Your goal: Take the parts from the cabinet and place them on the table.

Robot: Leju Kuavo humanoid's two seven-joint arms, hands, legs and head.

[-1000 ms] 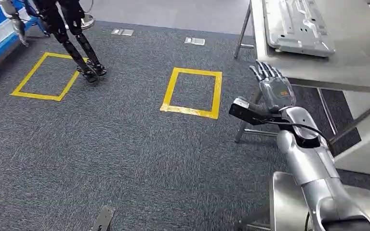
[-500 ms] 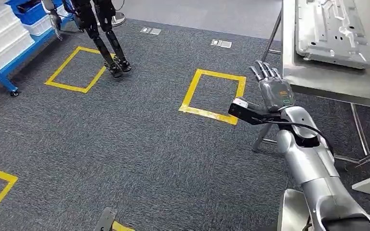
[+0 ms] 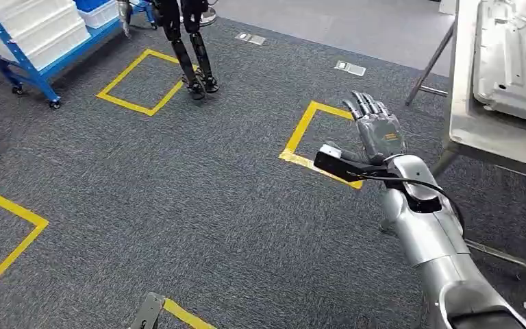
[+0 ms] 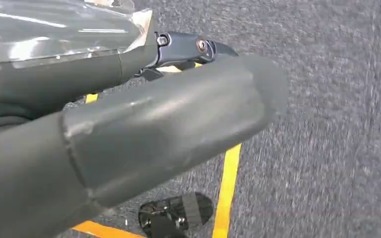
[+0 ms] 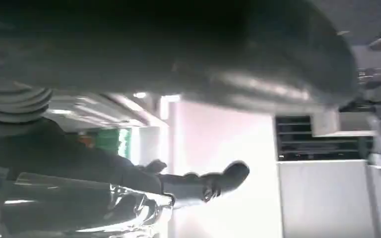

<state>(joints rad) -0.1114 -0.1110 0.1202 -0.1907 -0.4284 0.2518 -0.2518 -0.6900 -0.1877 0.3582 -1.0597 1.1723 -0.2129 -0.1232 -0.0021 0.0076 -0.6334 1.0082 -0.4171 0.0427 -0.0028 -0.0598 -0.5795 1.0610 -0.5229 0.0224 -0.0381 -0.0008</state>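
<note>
My right hand (image 3: 378,130) is raised flat, fingers straight and apart, holding nothing (left hand (image 4: 129,134): can't tell). Metal part (image 3: 517,58) lies on the table (image 3: 479,133), just right of the hand.

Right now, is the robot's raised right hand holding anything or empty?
Empty. The right hand is open, fingers stretched out and apart above the carpet, nothing between them.

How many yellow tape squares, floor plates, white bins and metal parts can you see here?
Yellow tape squares: 4
Floor plates: 3
White bins: at least 3
Metal parts on table: 1
Total: at least 11
</note>
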